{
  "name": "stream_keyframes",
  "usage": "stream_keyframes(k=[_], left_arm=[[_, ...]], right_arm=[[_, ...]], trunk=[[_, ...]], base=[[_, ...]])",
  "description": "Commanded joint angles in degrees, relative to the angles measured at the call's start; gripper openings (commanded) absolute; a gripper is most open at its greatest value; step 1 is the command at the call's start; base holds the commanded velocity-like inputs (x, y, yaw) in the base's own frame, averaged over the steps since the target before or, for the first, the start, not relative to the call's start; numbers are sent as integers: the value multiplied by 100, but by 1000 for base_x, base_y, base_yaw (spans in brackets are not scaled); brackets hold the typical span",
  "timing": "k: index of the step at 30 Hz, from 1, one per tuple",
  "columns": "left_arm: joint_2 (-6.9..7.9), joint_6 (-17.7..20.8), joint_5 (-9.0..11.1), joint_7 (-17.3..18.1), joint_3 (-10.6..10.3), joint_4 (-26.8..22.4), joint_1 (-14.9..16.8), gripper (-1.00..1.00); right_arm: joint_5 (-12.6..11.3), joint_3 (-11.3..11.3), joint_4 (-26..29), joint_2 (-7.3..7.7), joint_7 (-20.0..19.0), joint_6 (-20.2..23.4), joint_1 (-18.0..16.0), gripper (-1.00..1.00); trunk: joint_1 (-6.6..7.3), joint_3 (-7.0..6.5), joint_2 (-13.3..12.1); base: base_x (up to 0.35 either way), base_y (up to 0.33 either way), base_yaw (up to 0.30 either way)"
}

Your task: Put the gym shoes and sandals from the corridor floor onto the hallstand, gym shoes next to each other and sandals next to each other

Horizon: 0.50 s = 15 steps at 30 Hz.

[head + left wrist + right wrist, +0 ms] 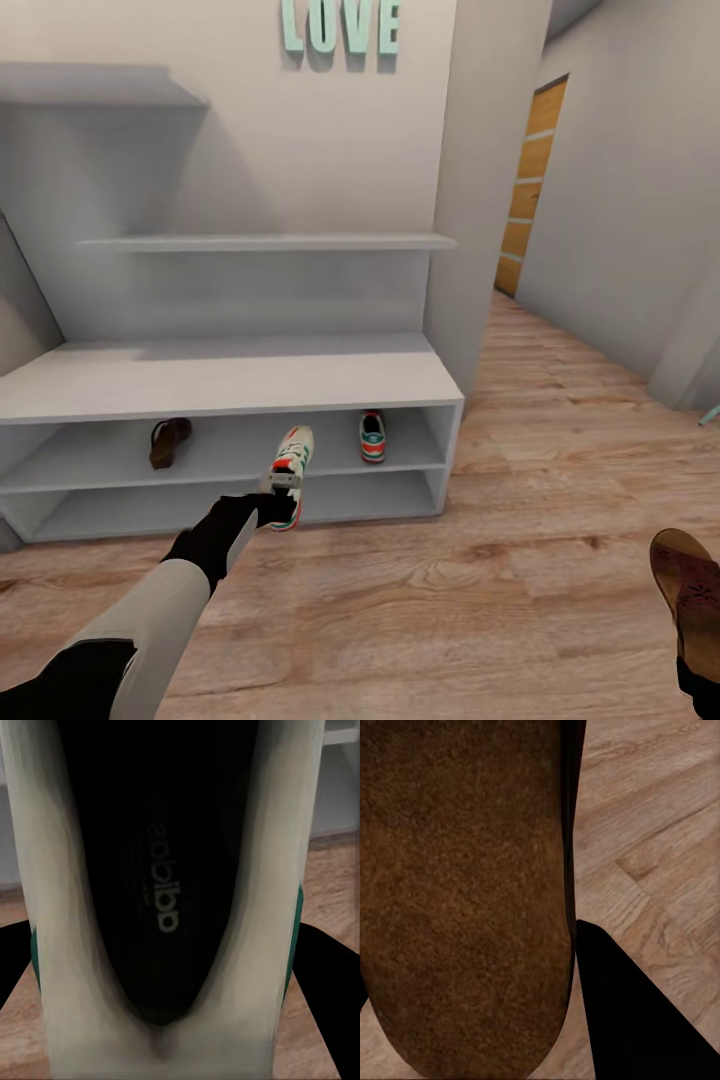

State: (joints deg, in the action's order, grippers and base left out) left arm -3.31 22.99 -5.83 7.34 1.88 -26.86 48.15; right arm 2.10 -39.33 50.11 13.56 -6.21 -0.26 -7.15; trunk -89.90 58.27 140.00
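Hallstand (240,385) mid-frame already has one sandal (168,442) and one sneaker (372,437) shelved, while your left gripper (272,505) clamps the second sneaker (290,470) and your right gripper (700,690) grips the other sandal (688,585) lower right.

- I see the hallstand (230,385), pale grey-white, standing on the wood-plank corridor floor (480,590) against the wall
- In its upper open bay I see one brown sandal (169,442) lying at the left
- One gym shoe (372,437) sits in the same bay towards the right, well apart from the sandal
- The flat top looks bare to me, as does the lower bay
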Motion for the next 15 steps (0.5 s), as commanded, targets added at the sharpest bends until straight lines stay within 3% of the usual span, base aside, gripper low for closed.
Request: stream_keyframes(k=[1,5,15], left_arm=[[-3,30,-59,39,22,-12,2,-100],[-3,29,-59,39,17,-14,2,-100],[5,37,-51,56,19,-18,2,-100]], right_arm=[[1,-21,-1,-3,-39,-1,-6,-100],[1,-22,-1,-3,-38,-1,-6,-100],[1,-13,-1,-3,-39,4,-6,-100]], trunk=[[-1,5,2],[-1,5,2],[-45,76,82]], base=[[247,-200,0],[199,-142,0],[25,-17,0]])
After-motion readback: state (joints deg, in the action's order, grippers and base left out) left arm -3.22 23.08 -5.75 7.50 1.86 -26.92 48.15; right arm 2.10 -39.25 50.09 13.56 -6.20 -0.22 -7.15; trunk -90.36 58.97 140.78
